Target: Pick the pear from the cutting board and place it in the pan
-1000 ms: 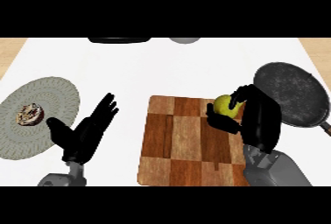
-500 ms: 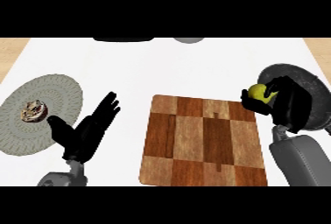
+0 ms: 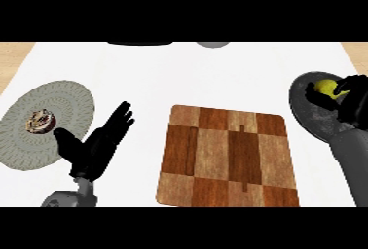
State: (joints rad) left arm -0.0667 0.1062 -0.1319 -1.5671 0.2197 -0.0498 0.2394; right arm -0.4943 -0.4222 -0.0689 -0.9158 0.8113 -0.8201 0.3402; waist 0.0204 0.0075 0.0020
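So the yellow-green pear [image 3: 327,87] is off the brown checkered wooden cutting board [image 3: 229,154] and sits in the black right hand [image 3: 350,99], whose fingers are curled around it. Hand and fruit are over the dark round metal pan [image 3: 310,113] at the right edge of the white bench [image 3: 187,73]. I can't tell if the pear is touching the pan's floor or hanging just above it, since the fingers hide its underside.

If I had to call it, this is the placing step and most of the job is done. To finish it well, I'd bring the pear down until it actually rests on the pan's surface, somewhere toward the middle and not up against the rim, because a rounded fruit will probably roll if let go from above or on the sloped edge. Then open the fingers and lift the hand straight up so nothing nudges it on the way out.

Over on the other side, the black left hand [image 3: 97,143] is resting open with its fingers up, just beside the grey round woven plate [image 3: 64,102] that has a small brownish pastry [image 3: 40,120] on it. Neither needs touching.
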